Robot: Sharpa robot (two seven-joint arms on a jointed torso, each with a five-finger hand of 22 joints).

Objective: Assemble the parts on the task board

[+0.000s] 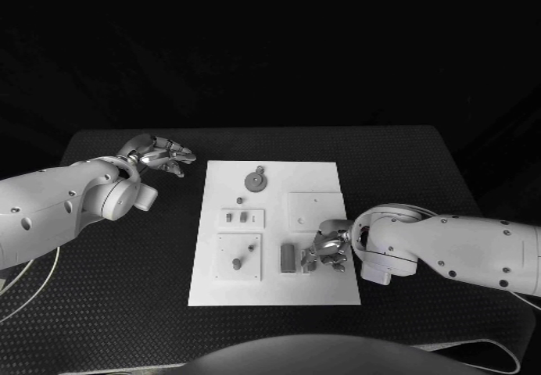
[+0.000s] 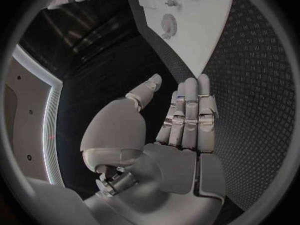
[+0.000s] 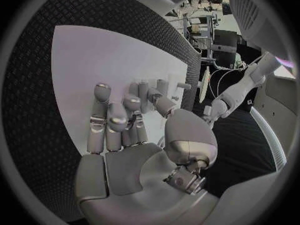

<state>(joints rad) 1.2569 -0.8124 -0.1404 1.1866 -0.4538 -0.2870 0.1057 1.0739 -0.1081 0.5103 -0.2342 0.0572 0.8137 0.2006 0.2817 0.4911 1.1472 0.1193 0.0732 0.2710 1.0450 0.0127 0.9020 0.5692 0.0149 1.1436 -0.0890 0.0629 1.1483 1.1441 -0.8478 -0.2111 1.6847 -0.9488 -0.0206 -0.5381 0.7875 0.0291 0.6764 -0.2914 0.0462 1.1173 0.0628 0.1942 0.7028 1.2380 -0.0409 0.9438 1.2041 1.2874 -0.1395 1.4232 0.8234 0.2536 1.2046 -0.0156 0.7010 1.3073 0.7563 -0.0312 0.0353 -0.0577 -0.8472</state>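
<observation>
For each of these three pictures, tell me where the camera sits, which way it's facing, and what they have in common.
Head view: on the robot's head, looking down at the black table and task board; both arms, left hand, right hand.
Left wrist view: behind the left hand, facing across the table toward the board.
Right wrist view: behind the right hand, facing the board.
Shared: all show the board.

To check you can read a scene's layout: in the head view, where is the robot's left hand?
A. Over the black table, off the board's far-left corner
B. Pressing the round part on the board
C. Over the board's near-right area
A: the left hand hovers open above the black table, left of the task board; the right hand is over the board's near-right area.
</observation>
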